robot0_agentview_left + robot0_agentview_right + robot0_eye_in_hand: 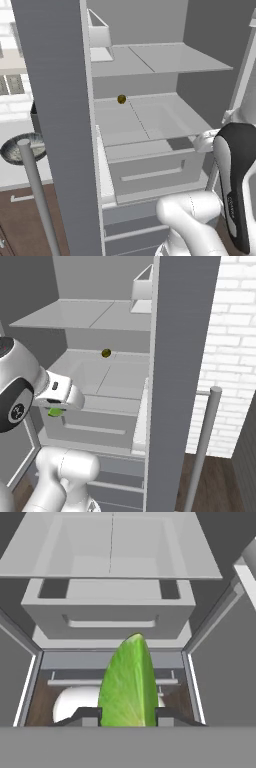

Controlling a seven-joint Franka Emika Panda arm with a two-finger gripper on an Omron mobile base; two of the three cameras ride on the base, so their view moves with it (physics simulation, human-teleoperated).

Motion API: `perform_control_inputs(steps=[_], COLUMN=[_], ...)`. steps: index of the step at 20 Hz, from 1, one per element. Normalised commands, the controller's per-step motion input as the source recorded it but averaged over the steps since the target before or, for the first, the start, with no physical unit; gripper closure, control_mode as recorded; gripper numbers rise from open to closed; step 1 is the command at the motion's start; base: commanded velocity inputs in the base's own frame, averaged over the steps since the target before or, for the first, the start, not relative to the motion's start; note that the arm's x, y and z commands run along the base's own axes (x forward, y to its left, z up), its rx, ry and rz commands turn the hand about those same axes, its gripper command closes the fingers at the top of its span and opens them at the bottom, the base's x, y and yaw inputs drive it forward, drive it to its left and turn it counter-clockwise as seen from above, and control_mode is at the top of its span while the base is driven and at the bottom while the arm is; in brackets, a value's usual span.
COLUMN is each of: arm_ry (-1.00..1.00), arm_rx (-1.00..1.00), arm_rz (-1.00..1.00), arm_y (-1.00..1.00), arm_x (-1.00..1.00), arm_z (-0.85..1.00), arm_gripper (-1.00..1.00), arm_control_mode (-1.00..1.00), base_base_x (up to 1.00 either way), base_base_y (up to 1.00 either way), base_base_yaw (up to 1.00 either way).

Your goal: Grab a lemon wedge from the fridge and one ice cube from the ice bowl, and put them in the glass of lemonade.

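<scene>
My gripper (128,714) is closed on the lemon wedge (127,684), its two dark fingertips (87,716) pressed against the wedge's lower sides, so the jaws stand only as far apart as the fruit is thick. In the hand view the wedge stands upright between them, bright green with a yellowish edge. From the right base view I see a bit of that green wedge (55,412) under my white hand, which is out in front of the open fridge (180,356), level with the pale drawer front (95,428). Behind the wedge is the fridge's interior: the grey drawer (110,612) with its slot handle, and the shelf (112,547) above it. A small dark yellow round item (121,99) sits at the back of the middle shelf (150,117). To the left, beyond the open fridge door (60,125), the ice bowl (22,148) rests on the white counter (15,175).
</scene>
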Motion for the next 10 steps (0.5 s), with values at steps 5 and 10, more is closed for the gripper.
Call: perform_control_inputs(steps=[5, 10], arm_ry=[-0.01, 0.00], arm_rx=[0.00, 0.00], arm_rz=[0.00, 0.00], arm_y=[0.03, 0.00], arm_x=[-0.06, 0.00], arm_z=[0.06, 0.00], arm_gripper=[1.00, 1.00], arm_control_mode=[-1.00, -1.00], base_base_x=[0.00, 0.00], base_base_y=[0.00, 0.00], base_base_yaw=[0.00, 0.00])
